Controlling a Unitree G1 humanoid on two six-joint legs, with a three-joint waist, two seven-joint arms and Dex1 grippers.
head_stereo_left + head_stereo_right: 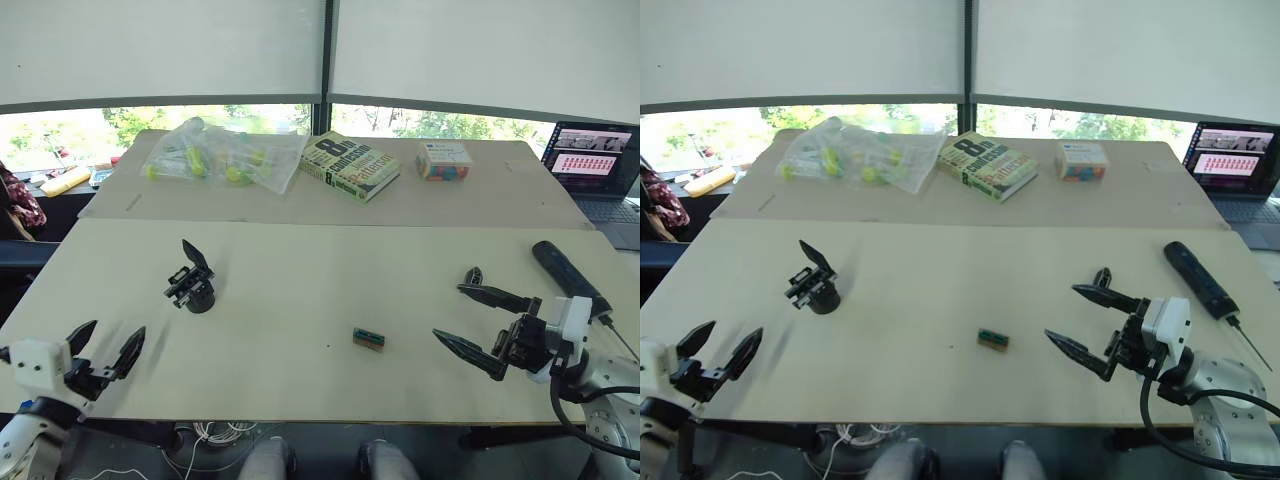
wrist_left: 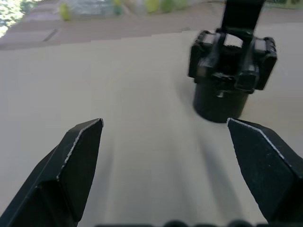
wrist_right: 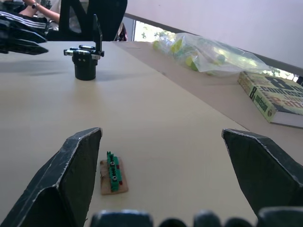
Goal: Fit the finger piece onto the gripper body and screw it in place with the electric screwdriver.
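I am holding both claws wide open and empty. The gripper body [image 1: 191, 282] is standing upright on the worktop [image 1: 320, 310], ahead of my left claw [image 1: 104, 352], the nearer one. The electric screwdriver [image 1: 1201, 279] is lying just beyond my right claw [image 1: 1092, 326], long axis running away from me. A small green block [image 1: 368, 339] is sitting between. I cannot make out the finger piece for certain.

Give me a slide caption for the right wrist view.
Open right gripper hovers above a small green part; gripper body stands beyond.
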